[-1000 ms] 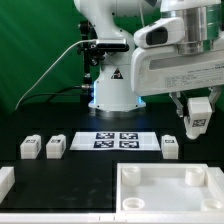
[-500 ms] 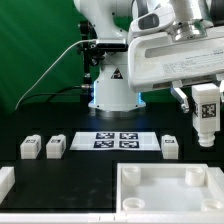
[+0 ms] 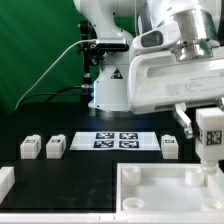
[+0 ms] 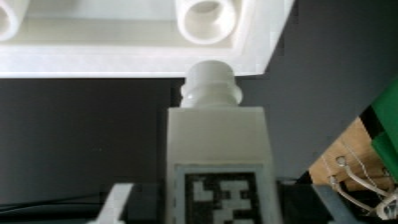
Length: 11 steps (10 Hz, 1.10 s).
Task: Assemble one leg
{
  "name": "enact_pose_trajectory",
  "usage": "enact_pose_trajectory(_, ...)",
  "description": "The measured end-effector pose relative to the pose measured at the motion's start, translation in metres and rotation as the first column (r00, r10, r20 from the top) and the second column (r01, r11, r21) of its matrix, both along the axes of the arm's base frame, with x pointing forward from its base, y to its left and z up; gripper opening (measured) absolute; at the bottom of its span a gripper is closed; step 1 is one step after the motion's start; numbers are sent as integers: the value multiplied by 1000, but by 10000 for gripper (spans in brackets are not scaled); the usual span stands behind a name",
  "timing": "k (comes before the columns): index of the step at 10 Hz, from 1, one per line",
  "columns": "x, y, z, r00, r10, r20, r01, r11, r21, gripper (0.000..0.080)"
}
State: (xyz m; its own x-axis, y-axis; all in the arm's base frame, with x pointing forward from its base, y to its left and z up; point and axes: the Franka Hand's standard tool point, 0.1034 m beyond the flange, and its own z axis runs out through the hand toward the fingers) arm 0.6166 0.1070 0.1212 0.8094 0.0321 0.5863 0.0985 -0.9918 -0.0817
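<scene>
**Leg held in the claw, close to the panel's corner**

Nearest lies the panel (image 3: 140,172). Above its far rim, on the exterior view's right, the gripper (image 4: 214,206) is clamped on the leg (image 3: 211,135) and holds it in the air, free of the table (image 3: 90,178). In the wrist view the peg (image 4: 210,85) points toward the panel, but its tip sits at the edge, short of the corner hole (image 4: 210,14). To do this step well, the arm should probably first bring the peg in line with that hole, keep the leg straight, and only then press it in slowly; a tilted peg could jam. Farther back, the spare legs (image 3: 55,146) rest beside the marker board (image 3: 118,140).
</scene>
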Motion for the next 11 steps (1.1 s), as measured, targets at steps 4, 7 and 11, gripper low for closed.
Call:
enact_pose_trajectory(4, -5, -2, -34, 1000, -7, -27, 7, 1000, -4, 290)
enact_pose_trajectory(7, -7, 4, -39, 999, 2, -35, -2, 1000, -3, 290)
enact_pose_trajectory(11, -1, 5, -38, 999, 2, -35, -2, 1000, -1, 290)
